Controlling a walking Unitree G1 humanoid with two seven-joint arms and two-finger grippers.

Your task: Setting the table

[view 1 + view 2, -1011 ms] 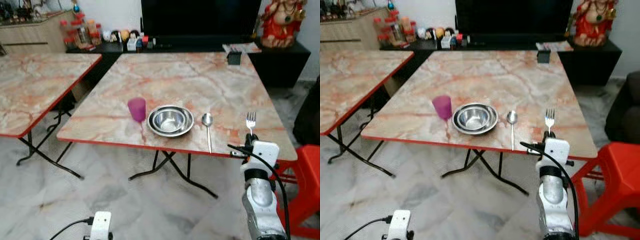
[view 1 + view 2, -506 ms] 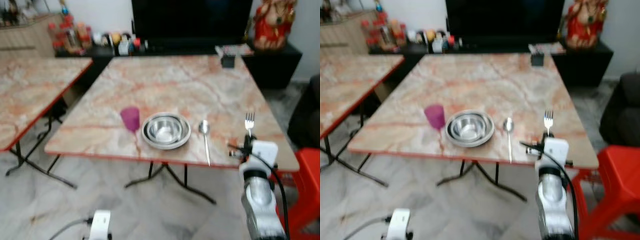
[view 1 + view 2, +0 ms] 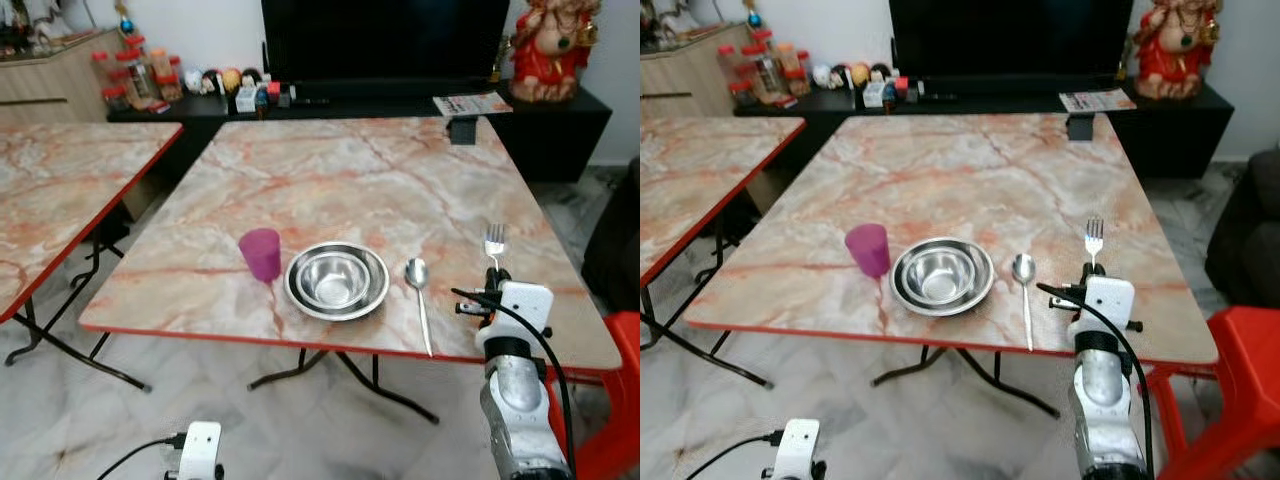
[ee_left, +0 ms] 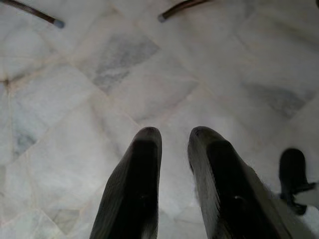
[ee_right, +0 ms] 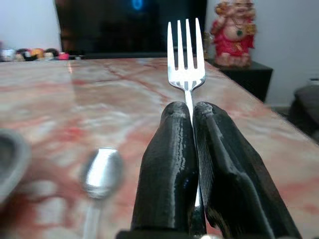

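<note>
On the marble-patterned table (image 3: 350,180) a purple cup (image 3: 261,254), a steel bowl (image 3: 337,279) and a spoon (image 3: 419,290) lie in a row near the front edge. My right gripper (image 5: 192,117) is shut on a fork (image 5: 186,59), its tines pointing away over the table, just right of the spoon (image 5: 101,174). From the head, the fork (image 3: 494,243) sticks out beyond the right wrist (image 3: 510,310) above the table's front right part. My left gripper (image 4: 172,137) hangs low over the floor, its fingers a little apart with nothing between them.
A second marble table (image 3: 60,190) stands to the left. A red stool (image 3: 1240,380) is by the front right corner. Behind the table are a dark TV cabinet (image 3: 380,100) with small items, a red statue (image 3: 550,45) and a small black box (image 3: 462,130).
The camera has shifted, so the table sits lower and closer in view. The right gripper still holds the fork at about the same spot beside the spoon.
</note>
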